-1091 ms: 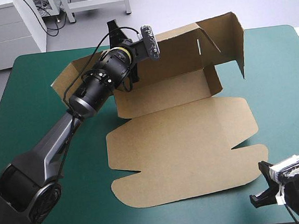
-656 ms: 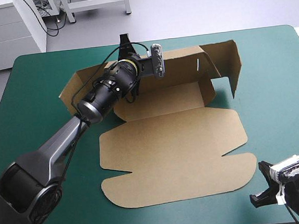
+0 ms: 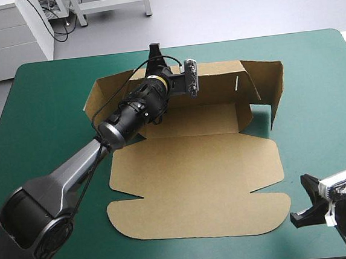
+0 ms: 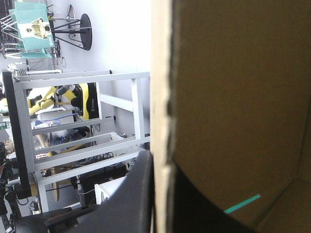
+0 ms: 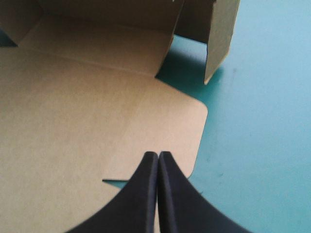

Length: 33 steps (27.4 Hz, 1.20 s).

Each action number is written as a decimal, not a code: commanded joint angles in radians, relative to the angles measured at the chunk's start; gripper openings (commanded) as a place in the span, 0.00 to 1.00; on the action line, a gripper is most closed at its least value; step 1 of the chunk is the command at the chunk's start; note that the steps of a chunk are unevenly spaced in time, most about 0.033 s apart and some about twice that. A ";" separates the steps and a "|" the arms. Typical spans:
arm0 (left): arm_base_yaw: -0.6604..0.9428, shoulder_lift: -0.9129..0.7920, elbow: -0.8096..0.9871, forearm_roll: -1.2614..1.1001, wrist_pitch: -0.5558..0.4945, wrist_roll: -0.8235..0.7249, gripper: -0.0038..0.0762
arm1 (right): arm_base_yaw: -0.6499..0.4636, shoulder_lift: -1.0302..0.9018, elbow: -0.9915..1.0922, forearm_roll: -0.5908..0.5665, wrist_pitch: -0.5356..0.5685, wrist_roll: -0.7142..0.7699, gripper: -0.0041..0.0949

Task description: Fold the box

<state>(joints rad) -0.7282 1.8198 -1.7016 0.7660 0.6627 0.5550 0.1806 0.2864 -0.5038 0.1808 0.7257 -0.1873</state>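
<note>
Left wrist view shows the left gripper (image 4: 163, 167), a pair of broad black fin-shaped fingers, clamped on the raised back wall of the brown cut-board box (image 4: 233, 97). One finger (image 4: 138, 194) is outside the wall's top edge and the other is inside. In the high view it grips that wall left of its middle, toward the table's far edge. The wall stands upright with an end flap raised at each end, and the wide lid panel lies flat toward the near edge on the teal-green table cover (image 3: 313, 69). The right gripper (image 5: 158, 155), fingers pressed together and holding nothing, points over the lid's near right corner.
</note>
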 commanded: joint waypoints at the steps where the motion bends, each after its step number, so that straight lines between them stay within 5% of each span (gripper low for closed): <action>1: -0.005 -0.058 -0.029 0.044 -0.032 -0.041 0.04 | 0.001 0.086 -0.149 0.010 -0.145 -0.035 0.02; 7: -0.005 -0.058 -0.029 0.069 0.031 -0.106 0.04 | 0.001 0.406 -0.526 0.008 -0.144 -0.067 0.02; 23: -0.005 -0.058 -0.029 0.068 0.012 -0.117 0.04 | 0.001 1.187 -1.353 -0.044 0.182 -0.008 0.02; 33: 0.001 -0.058 -0.029 0.072 0.018 -0.110 0.04 | 0.001 1.444 -1.563 -0.063 0.302 0.051 0.02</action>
<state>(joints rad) -0.7285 1.8198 -1.7016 0.7947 0.7267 0.4556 0.1806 1.7451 -2.0267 0.1327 1.0643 -0.1431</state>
